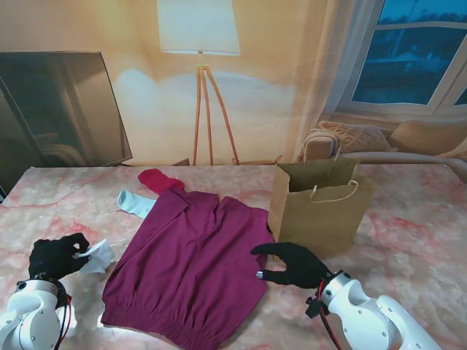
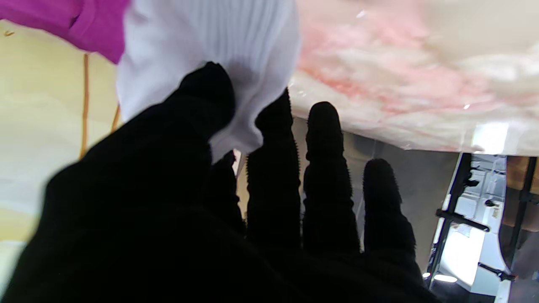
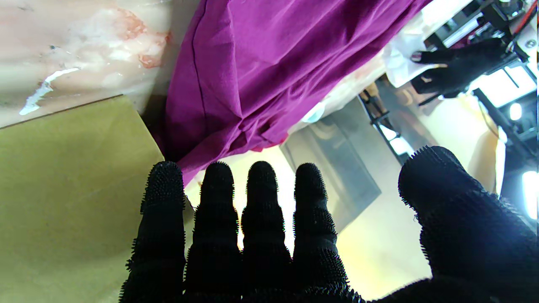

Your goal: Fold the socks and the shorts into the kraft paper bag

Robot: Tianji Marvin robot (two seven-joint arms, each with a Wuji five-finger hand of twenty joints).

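Left hand (image 1: 55, 255) pinching a ribbed white sock (image 1: 98, 257) over the pink marble bench (image 1: 408, 240). Right hand (image 1: 292, 265) spread, empty, beside magenta fabric shorts (image 1: 190, 266) and brown kraft paper bag (image 1: 321, 208). Red sock (image 1: 159, 179) and pale blue sock (image 1: 136, 203) partly hidden under shorts.

Left hand (image 2: 177, 202) pinches white sock (image 2: 210, 54) — shorts (image 2: 67, 21) beside

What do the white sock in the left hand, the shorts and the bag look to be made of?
White sock: ribbed knit, matte, going by its fine parallel ribs. Magenta shorts: thin woven cloth, probably cotton or a blend, with soft creases and a gathered waistband. Bag: stiff brown kraft paper with sharp folds and twisted cord handles. The left hand pinches the sock.
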